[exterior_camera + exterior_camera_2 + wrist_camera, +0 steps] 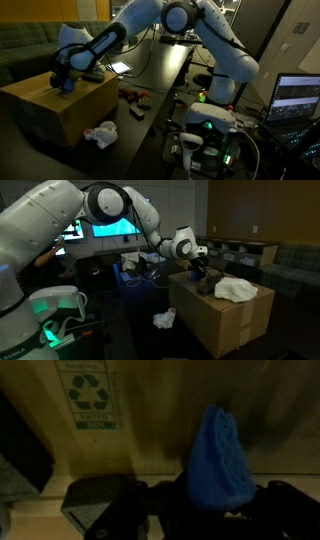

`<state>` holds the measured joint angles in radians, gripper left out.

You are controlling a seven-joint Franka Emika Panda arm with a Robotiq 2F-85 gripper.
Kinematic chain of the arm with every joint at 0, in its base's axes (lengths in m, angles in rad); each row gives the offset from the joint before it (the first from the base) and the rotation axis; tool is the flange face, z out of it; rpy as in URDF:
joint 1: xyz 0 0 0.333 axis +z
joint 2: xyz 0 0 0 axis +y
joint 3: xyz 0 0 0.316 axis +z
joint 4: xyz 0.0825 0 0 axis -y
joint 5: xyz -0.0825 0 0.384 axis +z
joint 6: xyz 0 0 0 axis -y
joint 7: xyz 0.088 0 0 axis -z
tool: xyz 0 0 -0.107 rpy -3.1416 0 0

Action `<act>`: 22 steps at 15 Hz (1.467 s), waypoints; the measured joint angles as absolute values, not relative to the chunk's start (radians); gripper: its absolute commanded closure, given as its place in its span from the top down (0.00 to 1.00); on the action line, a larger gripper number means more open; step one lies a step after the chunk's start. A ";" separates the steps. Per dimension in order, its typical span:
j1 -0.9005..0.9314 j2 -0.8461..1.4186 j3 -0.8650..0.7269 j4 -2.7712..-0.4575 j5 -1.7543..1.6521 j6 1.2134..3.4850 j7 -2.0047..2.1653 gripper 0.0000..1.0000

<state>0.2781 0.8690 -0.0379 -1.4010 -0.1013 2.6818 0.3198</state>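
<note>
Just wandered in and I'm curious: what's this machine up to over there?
A white robot arm leans over a brown cardboard box. Its gripper is shut on a blue, knobbly soft thing on the box's top. A crumpled white cloth rests on the same box, apart from the gripper, and a white crumpled wad lies on the floor beside it.

1. The gripper (66, 82) sits over the top of the cardboard box (55, 115), toward its far edge, with a soft blue thing (218, 455) between its fingers and resting on the box top.
2. A cloth (235, 288) lies on the same box top, right of the gripper in an exterior view.
3. A crumpled rag (100, 133) lies on the floor just beside the box, between it and the desk (165, 70).
4. A sofa (25, 50) stands behind the box.
</note>
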 measured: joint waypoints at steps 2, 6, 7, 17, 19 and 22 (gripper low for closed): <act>0.278 0.859 -0.026 -1.403 -0.101 2.647 0.302 0.09; 0.274 0.822 0.011 -1.409 -0.101 2.538 0.249 0.09; 0.274 0.808 0.016 -1.413 -0.101 2.513 0.239 0.09; 0.219 0.597 0.078 -1.609 -0.101 2.344 0.090 0.09; 0.209 0.552 0.078 -1.679 -0.101 2.342 0.087 0.09; 0.197 0.487 0.078 -1.788 -0.100 2.342 0.088 0.09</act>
